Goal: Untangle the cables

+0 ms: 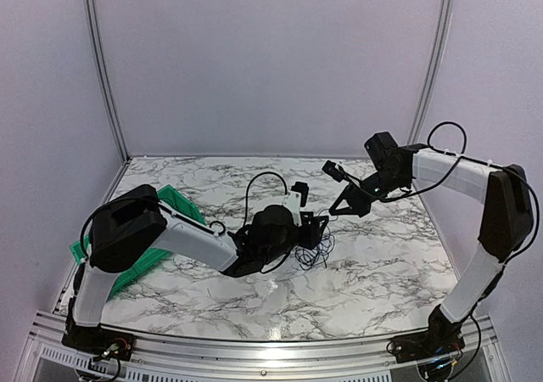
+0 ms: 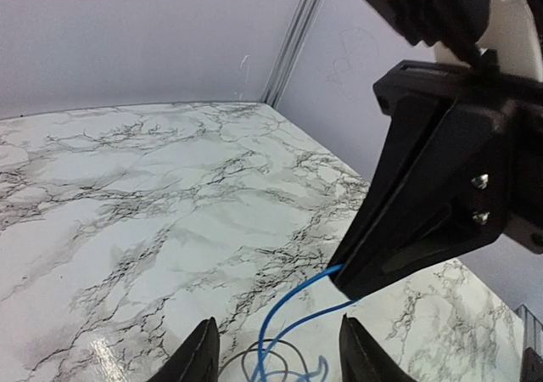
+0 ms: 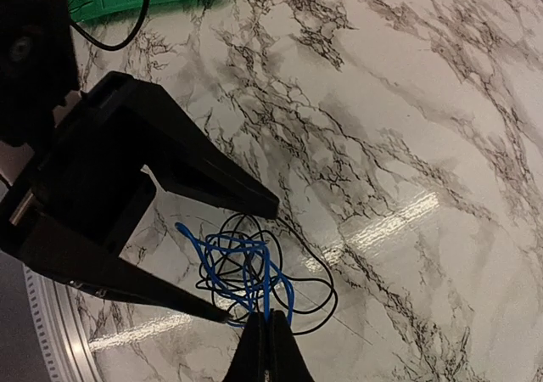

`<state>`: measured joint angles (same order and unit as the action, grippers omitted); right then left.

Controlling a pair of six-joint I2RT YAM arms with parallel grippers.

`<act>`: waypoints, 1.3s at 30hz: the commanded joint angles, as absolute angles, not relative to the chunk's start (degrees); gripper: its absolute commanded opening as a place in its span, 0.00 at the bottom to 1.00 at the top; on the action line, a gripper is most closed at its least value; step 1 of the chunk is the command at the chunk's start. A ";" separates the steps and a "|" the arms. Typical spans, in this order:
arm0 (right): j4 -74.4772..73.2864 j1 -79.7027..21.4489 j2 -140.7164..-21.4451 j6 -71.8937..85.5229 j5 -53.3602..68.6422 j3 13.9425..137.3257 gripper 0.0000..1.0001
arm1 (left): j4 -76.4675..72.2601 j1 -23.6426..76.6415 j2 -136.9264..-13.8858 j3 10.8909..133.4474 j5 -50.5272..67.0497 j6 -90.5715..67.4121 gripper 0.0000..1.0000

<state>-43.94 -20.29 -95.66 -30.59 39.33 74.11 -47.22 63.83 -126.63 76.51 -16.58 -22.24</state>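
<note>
Two grippers meet over the middle of the marble table (image 1: 382, 263). Cables (image 3: 254, 272) lie there in a loose tangle of black and blue loops, resting on the surface just ahead of the left arm's wrist in the top view. Left gripper (image 3: 248, 259): fingers (image 3: 195, 168) spread, one on each side of the tangle, tips well above the table; neither finger visibly presses a strand. Right gripper (image 3: 269, 348): fingers pressed together, pinching the blue cable (image 2: 284, 310) at their tips. From the pinch point the blue cable runs down in two strands into the tangle, passing between the left fingers. In the left wrist view the right gripper is tilted, tip lowermost, raised above the table. One wide black loop extends from the tangle on the side away from the left gripper. Whether the black strands are knotted with the blue one cannot be told. Green bin (image 1: 182, 202) sits at the left edge of the table, beside the left arm, well apart from the cables.
</note>
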 commanded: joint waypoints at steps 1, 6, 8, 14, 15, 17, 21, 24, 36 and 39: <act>-43.07 -20.60 -93.93 -30.21 41.58 74.36 0.00 | -49.19 62.66 -128.83 78.19 -18.42 -25.79 0.49; -44.57 -20.64 -94.12 -30.78 44.11 75.01 0.00 | -49.35 61.11 -131.11 78.98 -18.44 -29.47 0.46; -45.96 -20.64 -94.10 -31.85 45.71 75.71 0.00 | -49.39 60.55 -132.54 79.85 -17.98 -30.54 0.45; -51.22 -20.65 -92.57 -34.87 52.51 79.98 0.00 | -49.31 60.29 -136.70 81.91 -18.12 -31.99 0.42; -52.07 -20.61 -92.22 -35.17 53.43 81.29 0.00 | -49.31 60.29 -136.97 81.79 -18.01 -32.11 0.42; -53.26 -20.65 -91.26 -35.37 54.94 83.53 0.00 | -49.31 60.29 -137.40 81.62 -17.99 -32.18 0.42; -55.73 -20.62 -90.13 -36.05 57.57 88.81 0.00 | -49.31 60.29 -138.06 81.64 -17.68 -31.66 0.42; -56.65 -20.58 -89.68 -36.17 58.28 91.99 0.00 | -49.31 60.29 -138.65 81.98 -17.17 -31.72 0.42; -61.15 -20.43 -89.07 -37.29 62.39 106.49 0.00 | -49.31 60.18 -140.94 82.77 -15.98 -31.83 0.40; -57.59 -20.17 -87.33 -35.26 60.93 108.67 0.00 | -49.26 60.12 -141.47 82.99 -15.74 -31.86 0.39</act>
<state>-59.29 -20.34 -90.19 -36.42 60.38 104.55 -48.21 60.36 -139.52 81.65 -16.47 -31.99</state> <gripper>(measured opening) 0.022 0.391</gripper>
